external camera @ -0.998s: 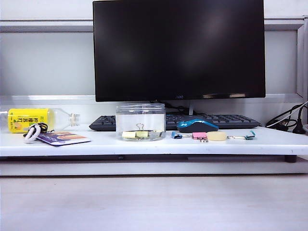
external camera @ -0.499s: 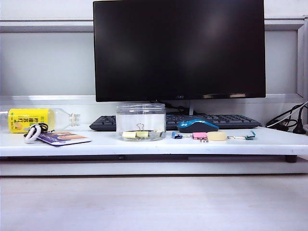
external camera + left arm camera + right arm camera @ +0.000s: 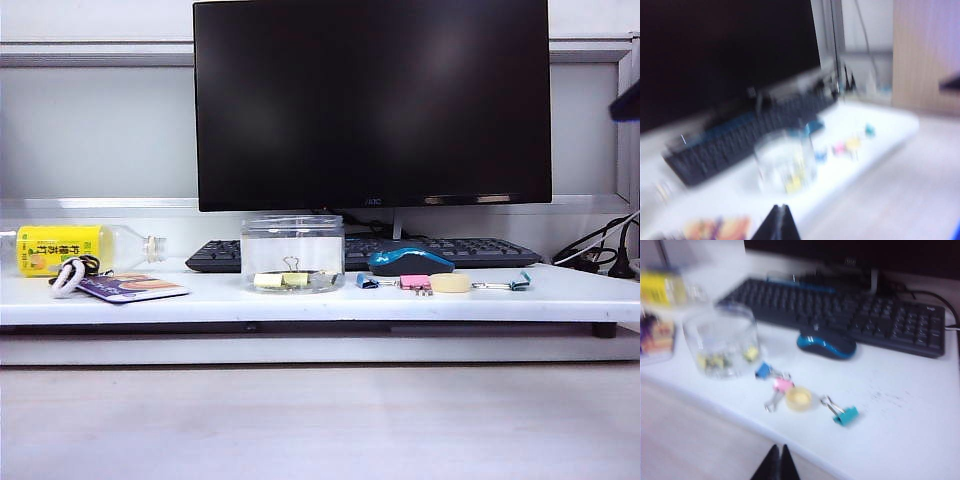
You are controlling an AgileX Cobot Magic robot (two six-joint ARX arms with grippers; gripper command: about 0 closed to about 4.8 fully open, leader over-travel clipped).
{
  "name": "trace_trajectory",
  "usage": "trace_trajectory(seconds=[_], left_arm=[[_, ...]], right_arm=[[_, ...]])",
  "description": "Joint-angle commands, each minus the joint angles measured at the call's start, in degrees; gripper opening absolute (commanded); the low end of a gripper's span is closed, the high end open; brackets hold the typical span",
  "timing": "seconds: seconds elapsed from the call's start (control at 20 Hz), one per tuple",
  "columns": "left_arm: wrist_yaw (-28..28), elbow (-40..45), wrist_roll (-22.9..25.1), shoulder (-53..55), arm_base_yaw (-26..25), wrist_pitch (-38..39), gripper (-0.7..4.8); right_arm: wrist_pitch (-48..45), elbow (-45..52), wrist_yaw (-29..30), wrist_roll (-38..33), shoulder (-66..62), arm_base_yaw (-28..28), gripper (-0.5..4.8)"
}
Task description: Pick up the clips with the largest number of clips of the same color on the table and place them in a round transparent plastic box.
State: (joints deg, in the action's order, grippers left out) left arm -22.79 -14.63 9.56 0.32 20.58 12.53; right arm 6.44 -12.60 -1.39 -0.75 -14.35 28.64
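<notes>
A large black flat monitor [image 3: 371, 103] stands behind a black keyboard [image 3: 365, 252] on the white desk shelf [image 3: 300, 300]. In front of the keyboard sits the round transparent plastic box [image 3: 292, 253], with pale-yellow binder clips [image 3: 282, 280] lying inside on its bottom. Just beside it, a black-and-blue mouse [image 3: 826, 344] rests. The left gripper [image 3: 776, 222] and right gripper [image 3: 776, 462] both hang above the table's near edge, fingers pressed together, holding nothing.

Keyboard [image 3: 400, 252] and monitor [image 3: 372, 103] wall the back — front edge of desk [image 3: 300, 300] open.
</notes>
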Motion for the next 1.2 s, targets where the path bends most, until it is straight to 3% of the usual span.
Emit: trace_trajectory(seconds=[0.05, 0.35, 0.65, 1.0, 1.2], left_arm=[[-0.4, 3.0, 1.0, -0.1, 0.0, -3.3, -0.06], [-0.4, 6.8, 1.6, -0.1, 0.0, -6.6, -0.06], [0.0, 8.7, 1.3, -0.1, -0.1, -6.2, -0.06], [16.2, 9.0, -1.3, -0.1, -0.1, -2.7, -0.06], [16.0, 10.8, -4.0, -0.1, 0.0, -2.1, -0.06]], right_arm=[[-4.9, 2.5, 0.3, -1.9, 0.0, 0.1, -0.05], [-5.0, 6.8, 1.5, -7.2, 0.0, 0.3, -0.05], [-5.4, 9.6, 1.8, -7.1, 0.0, 0.3, -0.05], [-3.2, 11.6, 1.3, -7.0, 0.0, 0.3, -0.05], [-1.6, 11.7, 1.4, -7.0, 0.0, 0.3, -0.05]])
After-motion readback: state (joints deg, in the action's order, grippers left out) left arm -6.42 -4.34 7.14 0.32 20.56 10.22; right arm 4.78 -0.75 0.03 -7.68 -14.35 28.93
